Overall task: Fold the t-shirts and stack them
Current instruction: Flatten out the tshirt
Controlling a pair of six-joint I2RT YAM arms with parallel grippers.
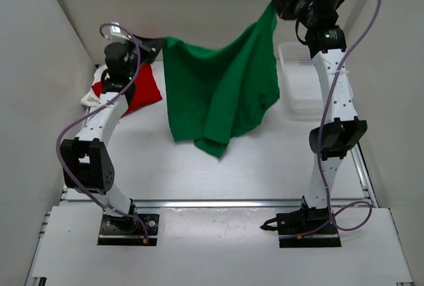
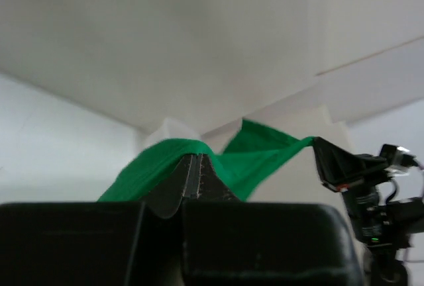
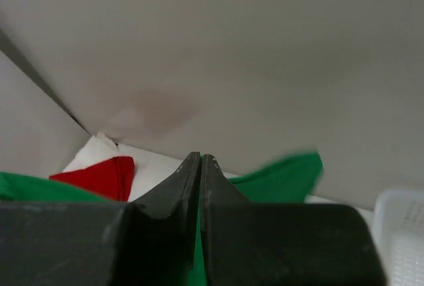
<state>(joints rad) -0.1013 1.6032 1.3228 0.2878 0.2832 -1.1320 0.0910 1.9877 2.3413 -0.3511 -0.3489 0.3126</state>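
The green t-shirt (image 1: 222,91) hangs in the air, stretched between both grippers, its lower end drooping to the table. My left gripper (image 1: 158,43) is shut on its left top corner; in the left wrist view (image 2: 193,157) green cloth (image 2: 152,167) drapes over the closed fingers. My right gripper (image 1: 278,4) is shut on the right top corner, held higher; in the right wrist view (image 3: 200,159) the green cloth (image 3: 285,180) runs between the jaws. The red t-shirt (image 1: 142,94) lies folded at the back left, on the white t-shirt (image 1: 91,97), partly hidden by the left arm.
A white mesh basket (image 1: 298,81) stands at the back right, behind the right arm. White walls close in on the left, back and right. The right arm also shows in the left wrist view (image 2: 371,193).
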